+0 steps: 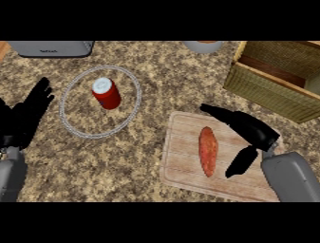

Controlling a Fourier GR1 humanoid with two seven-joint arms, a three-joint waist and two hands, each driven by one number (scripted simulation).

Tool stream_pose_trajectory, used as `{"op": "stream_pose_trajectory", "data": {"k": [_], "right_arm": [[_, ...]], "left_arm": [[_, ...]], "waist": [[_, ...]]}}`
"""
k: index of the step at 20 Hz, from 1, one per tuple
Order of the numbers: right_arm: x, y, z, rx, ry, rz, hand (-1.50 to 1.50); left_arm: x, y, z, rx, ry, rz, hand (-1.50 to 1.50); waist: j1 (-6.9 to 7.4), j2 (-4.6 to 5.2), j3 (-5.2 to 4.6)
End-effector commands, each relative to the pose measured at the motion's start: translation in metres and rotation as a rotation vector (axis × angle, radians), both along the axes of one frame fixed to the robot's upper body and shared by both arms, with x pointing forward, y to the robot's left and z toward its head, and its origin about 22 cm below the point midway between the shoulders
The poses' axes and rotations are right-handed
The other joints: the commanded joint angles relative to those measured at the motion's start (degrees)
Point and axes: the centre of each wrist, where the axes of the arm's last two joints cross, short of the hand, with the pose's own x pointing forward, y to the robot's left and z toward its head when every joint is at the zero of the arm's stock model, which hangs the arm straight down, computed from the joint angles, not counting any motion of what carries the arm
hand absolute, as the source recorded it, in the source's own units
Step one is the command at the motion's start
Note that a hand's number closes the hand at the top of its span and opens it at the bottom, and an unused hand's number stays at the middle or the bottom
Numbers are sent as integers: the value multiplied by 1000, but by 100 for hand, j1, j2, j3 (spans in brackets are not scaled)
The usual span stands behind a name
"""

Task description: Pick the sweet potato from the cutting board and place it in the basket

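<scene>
On the cutting board [183, 166], the sweet potato [207, 151] lies lengthwise near the centre. The right hand [250, 130] sits just beside it, fingers extended and thumb spread, holding nothing; contact appears absent but cannot be confirmed. The basket [274, 92] stands at upper right, apart from the board. The left hand [18, 118] rests open at the left edge.

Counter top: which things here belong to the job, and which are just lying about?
Job: sweet potato, cutting board, basket, right hand.
Lying about: red can, plate, grey appliance, resting left hand.
</scene>
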Motion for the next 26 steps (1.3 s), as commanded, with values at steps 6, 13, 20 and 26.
{"op": "stream_pose_trajectory", "data": {"k": [6, 13, 20, 26], "right_arm": [[-4, -7, -5, 25, 7, 57, -150], [-27, 18, -25, -51, -29, 22, -150], [-4, 20, -33, -152, -56, 55, 150], [-29, 39, -61, -176, -78, 118, 150]], "left_arm": [[-6, -9, 1, 6, -3, -3, 0], [-5, -17, 3, -1, -7, -3, 0], [-18, -23, 3, -20, -19, -9, 0], [-9, -1, -7, -1, 2, 2, 0]], "waist": [[2, -1, 0], [-8, -3, 0], [38, -2, 1], [4, -1, 0]]}}
